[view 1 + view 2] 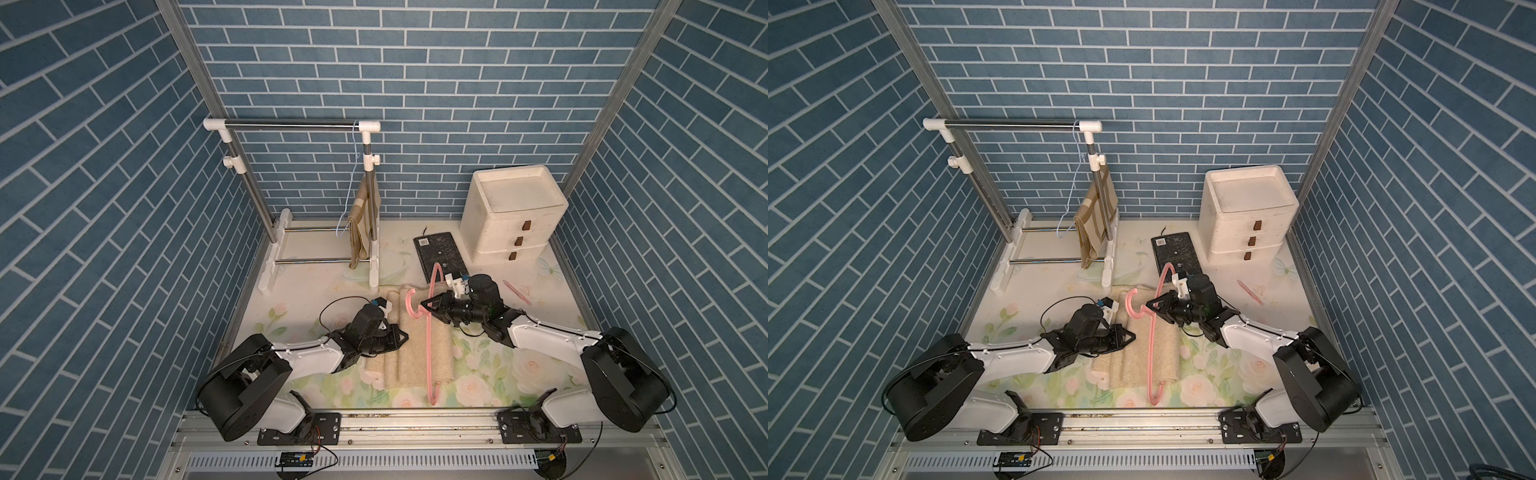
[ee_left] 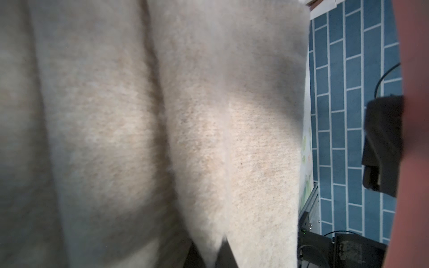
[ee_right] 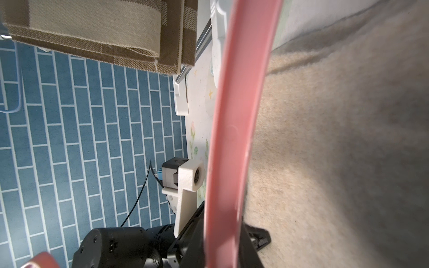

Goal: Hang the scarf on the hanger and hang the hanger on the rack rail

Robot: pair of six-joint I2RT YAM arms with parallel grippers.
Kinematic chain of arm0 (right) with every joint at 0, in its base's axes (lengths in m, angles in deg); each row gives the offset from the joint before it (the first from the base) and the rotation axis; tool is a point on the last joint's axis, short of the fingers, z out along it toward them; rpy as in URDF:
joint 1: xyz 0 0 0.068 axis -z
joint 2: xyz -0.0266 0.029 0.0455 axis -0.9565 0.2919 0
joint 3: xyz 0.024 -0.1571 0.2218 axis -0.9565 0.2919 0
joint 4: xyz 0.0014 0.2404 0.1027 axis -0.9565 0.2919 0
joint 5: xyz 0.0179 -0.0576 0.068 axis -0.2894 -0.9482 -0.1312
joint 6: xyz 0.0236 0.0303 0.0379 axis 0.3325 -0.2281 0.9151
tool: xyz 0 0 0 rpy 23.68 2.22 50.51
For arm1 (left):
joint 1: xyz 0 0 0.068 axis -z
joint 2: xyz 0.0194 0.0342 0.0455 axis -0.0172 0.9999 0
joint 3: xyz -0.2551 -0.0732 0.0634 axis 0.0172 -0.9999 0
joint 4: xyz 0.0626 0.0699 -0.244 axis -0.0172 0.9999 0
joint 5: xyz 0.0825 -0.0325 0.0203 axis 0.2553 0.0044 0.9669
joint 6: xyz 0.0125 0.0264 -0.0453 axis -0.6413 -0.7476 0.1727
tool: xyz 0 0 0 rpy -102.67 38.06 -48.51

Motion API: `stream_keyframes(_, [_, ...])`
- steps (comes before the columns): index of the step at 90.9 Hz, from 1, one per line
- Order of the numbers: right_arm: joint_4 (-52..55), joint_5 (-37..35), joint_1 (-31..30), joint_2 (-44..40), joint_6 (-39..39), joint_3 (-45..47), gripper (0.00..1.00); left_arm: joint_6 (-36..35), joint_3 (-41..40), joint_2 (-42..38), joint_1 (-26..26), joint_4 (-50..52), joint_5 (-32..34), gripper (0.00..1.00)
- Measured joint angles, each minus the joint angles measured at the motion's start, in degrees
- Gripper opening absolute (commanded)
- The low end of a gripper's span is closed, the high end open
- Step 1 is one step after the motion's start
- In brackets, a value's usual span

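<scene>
Scarf (image 2: pixel 209 139) blurred, overrunning the left wrist view, left end effector (image 2: pixel 210 255) half buried in its fold, hanger (image 3: pixel 234 139) cropped at both ends in the right wrist view, masking much of the right end effector (image 3: pixel 224 241).

1. The scarf (image 1: pixel 419 357) is a cream-beige fuzzy knit, folded lengthwise into soft ridges. It lies flat on the table, running from the far side toward the front edge. In both top views (image 1: pixel 1165 353) its left edge is under the left gripper (image 1: pixel 404 335), whose jaws are closing on a pinch of the fabric.
2. The hanger (image 1: pixel 428 353) is thin pink plastic with an open hook. It runs lengthwise over the scarf, its near tip past the scarf's front edge. The right gripper (image 1: pixel 426 308) clamps it beside the hook.
</scene>
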Motion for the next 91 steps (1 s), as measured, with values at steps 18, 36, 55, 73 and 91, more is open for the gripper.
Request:
stream_keyframes(18, [-1.7, 2.5, -0.1, 0.8, 0.0, -0.3, 0.00, -4.2, 5.7, -5.1, -2.6, 8.3, 0.7, 0.00])
stream_keyframes(36, [-5.8, 4.3, -0.5, 2.3, 0.9, -0.5, 0.00, -10.0, 11.0, -9.3, -8.2, 18.3, 1.1, 0.00])
stream_keyframes(55, [-8.5, 4.5, -0.7, 2.5, 1.8, -0.5, 0.00, -13.9, 10.9, -13.6, -13.6, 26.8, 1.9, 0.00])
stream_keyframes(73, [-9.8, 4.5, -0.3, 2.8, 1.8, 0.4, 0.00, -16.0, 8.8, -15.6, -17.4, 30.0, 2.6, 0.00])
stream_keyframes(91, [-8.9, 4.9, 0.6, 3.4, 1.3, 1.0, 0.00, -18.6, 8.1, -14.4, -20.2, 31.8, 3.6, 0.00])
